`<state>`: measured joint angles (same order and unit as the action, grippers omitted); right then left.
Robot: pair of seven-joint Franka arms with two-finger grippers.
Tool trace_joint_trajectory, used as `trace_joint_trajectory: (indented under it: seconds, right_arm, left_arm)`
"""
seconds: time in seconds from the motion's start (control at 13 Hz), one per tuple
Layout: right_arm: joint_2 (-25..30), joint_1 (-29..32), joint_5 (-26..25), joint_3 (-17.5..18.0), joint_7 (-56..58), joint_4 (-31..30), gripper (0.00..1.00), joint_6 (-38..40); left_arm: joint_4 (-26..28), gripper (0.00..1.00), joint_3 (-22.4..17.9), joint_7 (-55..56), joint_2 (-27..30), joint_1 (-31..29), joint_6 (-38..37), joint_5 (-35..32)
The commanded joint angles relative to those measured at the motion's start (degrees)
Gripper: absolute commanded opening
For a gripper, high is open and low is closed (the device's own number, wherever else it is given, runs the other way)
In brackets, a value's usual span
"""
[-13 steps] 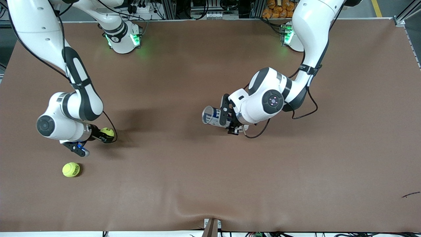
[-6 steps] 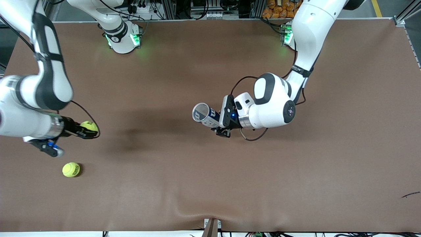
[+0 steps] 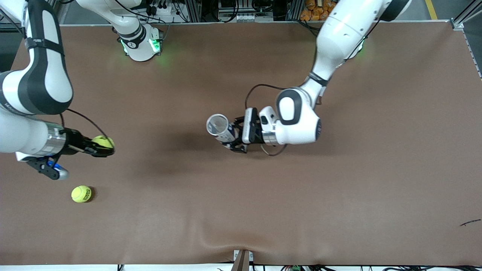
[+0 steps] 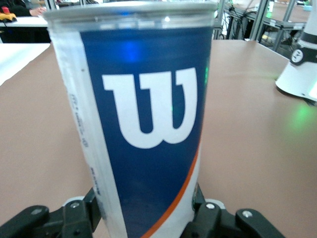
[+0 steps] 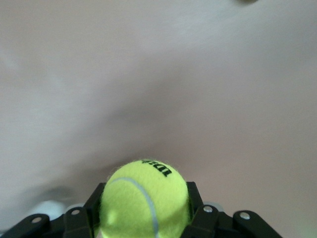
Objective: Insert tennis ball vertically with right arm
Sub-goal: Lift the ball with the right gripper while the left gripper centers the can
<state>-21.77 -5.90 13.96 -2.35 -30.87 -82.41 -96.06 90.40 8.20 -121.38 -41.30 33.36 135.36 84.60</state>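
Note:
My right gripper (image 3: 99,146) is shut on a yellow tennis ball (image 3: 102,141) and holds it up over the table at the right arm's end; in the right wrist view the ball (image 5: 144,200) fills the space between the fingers (image 5: 194,198). My left gripper (image 3: 232,138) is shut on a clear tennis-ball can with a blue Wilson label (image 3: 218,127), holding it over the middle of the table with its open mouth tilted up toward the front camera. In the left wrist view the can (image 4: 143,119) stands between the fingers (image 4: 204,213).
A second tennis ball (image 3: 81,194) lies on the brown table (image 3: 339,180), nearer the front camera than my right gripper. The arm bases (image 3: 141,43) stand along the table's edge farthest from the camera. A small dark scrap (image 3: 470,223) lies near the left arm's end.
My right gripper has lifted the ball and swung toward the right arm's end. My left arm has carried the can toward the middle and turned its mouth more upward.

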Motion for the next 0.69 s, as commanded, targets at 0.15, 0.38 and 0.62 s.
trace_joint_trajectory:
  seconds: [0.15,0.38,0.62]
  right_arm:
    - [-1.17,-9.72,1.6,-0.02,-16.74,5.6,0.54,1.05]
    - [-0.91,-17.89,0.98,-0.11,-28.77,5.16,0.54,2.53]
    - [-0.03,-24.93,-0.16,-0.11,-34.51,2.71,0.52,4.83]
  left_arm:
    - [-0.31,0.7,-0.11,-14.28,-4.03,5.12,2.54,18.8]
    - [-0.13,0.69,-0.11,-23.1,-6.24,7.07,2.54,28.42]
    - [0.57,0.7,-0.03,-23.2,-6.77,7.33,2.54,28.96]
